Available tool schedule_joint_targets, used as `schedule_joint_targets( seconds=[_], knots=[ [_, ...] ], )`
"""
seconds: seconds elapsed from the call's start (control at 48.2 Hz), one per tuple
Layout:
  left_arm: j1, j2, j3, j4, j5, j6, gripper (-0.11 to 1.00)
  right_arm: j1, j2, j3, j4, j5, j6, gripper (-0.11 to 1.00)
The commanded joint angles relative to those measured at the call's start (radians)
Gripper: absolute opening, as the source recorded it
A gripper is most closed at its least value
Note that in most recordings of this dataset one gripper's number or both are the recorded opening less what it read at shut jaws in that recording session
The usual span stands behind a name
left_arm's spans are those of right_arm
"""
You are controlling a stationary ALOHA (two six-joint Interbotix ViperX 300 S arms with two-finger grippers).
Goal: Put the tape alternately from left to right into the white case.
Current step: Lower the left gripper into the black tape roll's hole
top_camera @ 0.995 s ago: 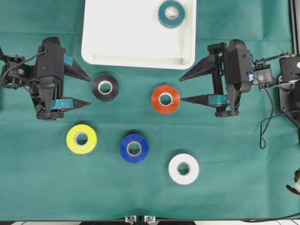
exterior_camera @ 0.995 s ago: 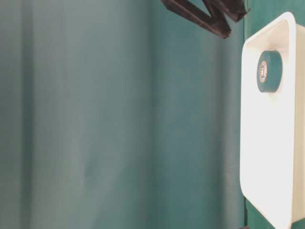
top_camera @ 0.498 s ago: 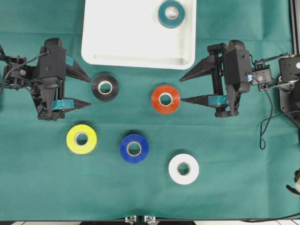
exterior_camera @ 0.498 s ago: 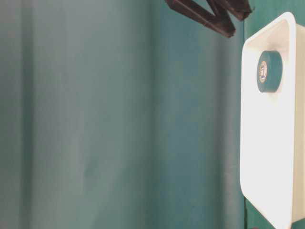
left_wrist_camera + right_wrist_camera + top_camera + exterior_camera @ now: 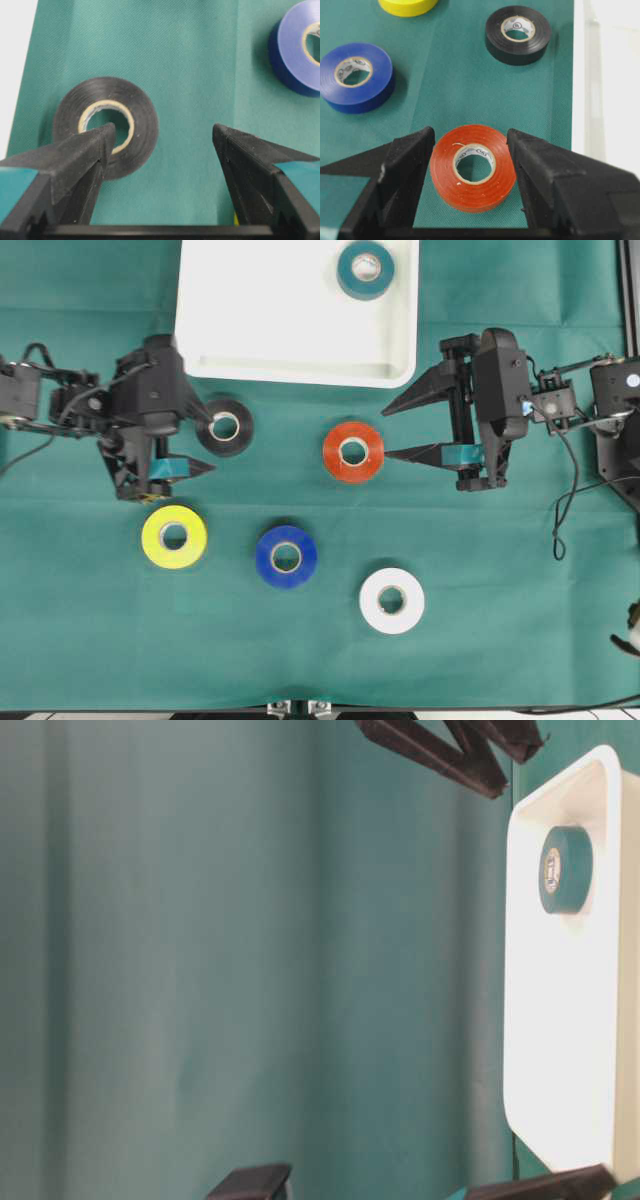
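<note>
Since the earlier frame the left gripper [image 5: 206, 440] has slid right, jaws wide and empty, to the glossy black tape roll [image 5: 224, 426], while the right gripper [image 5: 387, 431] hangs open beside the orange-red roll [image 5: 353, 451], the teal roll [image 5: 365, 269] lying in the shallow white plastic case [image 5: 210, 350] at upper centre.

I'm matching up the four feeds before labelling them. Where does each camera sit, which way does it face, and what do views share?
Overhead: above, looking straight down at both arms, the white case and six rolls.
Table-level: low, turned sideways, sees cloth, case, teal roll, dark finger parts.
Left wrist: behind the left gripper, facing the black roll.
Right wrist: behind the right gripper, facing the orange-red roll.
Both wrist views share the black and blue roll.
</note>
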Motion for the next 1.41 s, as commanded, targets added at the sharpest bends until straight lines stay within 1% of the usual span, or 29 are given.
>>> schedule_joint_targets(
  seconds=[0.0,0.228,0.435,0.705,1.389],
  knots=[
    [-0.009,0.026,-0.025,-0.002,-0.002,-0.002,0.88,0.003,-0.005,-0.015,0.002,-0.005,0.002,0.67],
    [-0.011,0.097,-0.049,-0.002,0.031,-0.002,0.88,0.003,-0.005,-0.012,0.002,-0.005,0.002,0.67],
    [0.003,0.144,-0.071,-0.002,0.051,-0.002,0.88,0.003,-0.006,-0.015,0.002,-0.005,0.002,0.67],
    [0.032,0.169,-0.091,0.002,0.051,0.003,0.88,0.003,0.002,-0.011,0.000,-0.005,0.002,0.67],
    [0.035,0.219,-0.100,0.002,0.051,0.003,0.88,0.003,0.015,-0.014,-0.002,-0.005,0.002,0.67]
  ],
)
